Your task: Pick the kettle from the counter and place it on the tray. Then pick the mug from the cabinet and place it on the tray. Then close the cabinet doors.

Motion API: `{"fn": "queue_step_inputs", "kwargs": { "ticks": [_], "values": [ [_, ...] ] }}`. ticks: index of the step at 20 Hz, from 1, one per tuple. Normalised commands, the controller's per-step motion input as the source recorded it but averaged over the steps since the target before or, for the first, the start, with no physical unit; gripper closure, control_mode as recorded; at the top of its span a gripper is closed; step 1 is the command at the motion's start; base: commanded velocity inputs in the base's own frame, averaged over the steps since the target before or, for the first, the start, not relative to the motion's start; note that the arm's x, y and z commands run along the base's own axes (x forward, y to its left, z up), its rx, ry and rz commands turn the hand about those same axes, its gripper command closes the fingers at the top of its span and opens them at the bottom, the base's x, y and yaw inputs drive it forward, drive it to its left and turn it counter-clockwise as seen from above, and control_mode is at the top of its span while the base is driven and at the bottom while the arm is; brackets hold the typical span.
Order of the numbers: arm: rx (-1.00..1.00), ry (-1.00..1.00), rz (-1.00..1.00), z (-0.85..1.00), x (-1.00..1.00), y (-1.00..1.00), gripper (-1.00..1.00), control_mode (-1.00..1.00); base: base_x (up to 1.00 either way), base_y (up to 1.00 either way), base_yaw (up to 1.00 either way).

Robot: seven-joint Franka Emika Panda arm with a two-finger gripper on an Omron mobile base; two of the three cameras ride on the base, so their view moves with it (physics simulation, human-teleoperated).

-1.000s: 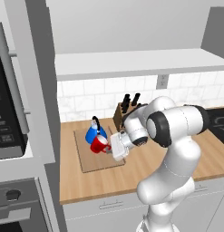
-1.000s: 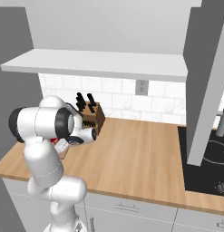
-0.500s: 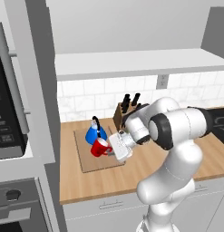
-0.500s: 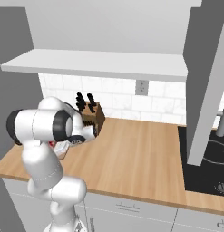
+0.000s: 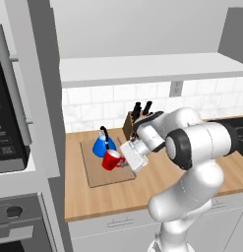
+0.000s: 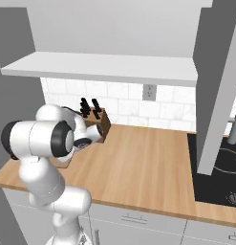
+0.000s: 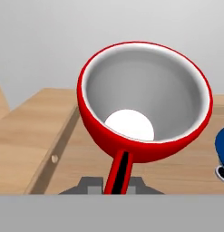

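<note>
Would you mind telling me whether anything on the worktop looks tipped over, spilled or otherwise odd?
One thing stands out: the red mug is tilted somewhat over the tray, its mouth facing the hand camera, held by its handle in the gripper. The blue kettle stands upright on the tray beside it. Nothing looks spilled or damaged.
</note>
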Motion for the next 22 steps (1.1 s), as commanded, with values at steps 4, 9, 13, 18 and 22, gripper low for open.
{"fn": "queue_step_inputs", "kwargs": {
  "ticks": [4,9,13,18,22],
  "values": [
    [-0.17,0.0,0.0,0.0,-0.07,-0.13,1.0,-1.0,0.0,0.0,0.0],
    [-0.17,-0.01,0.0,-0.03,-0.05,-0.02,1.0,-1.0,0.0,0.0,0.0],
    [-0.13,0.0,0.0,-0.01,0.0,0.0,1.0,-1.0,0.0,0.0,0.0],
    [-0.09,0.0,0.0,-0.04,0.0,0.0,1.0,-1.0,0.0,0.0,0.0],
    [-0.06,0.0,0.0,-0.09,0.0,0.0,-1.0,-1.0,0.0,0.0,0.0]
  ]
}}
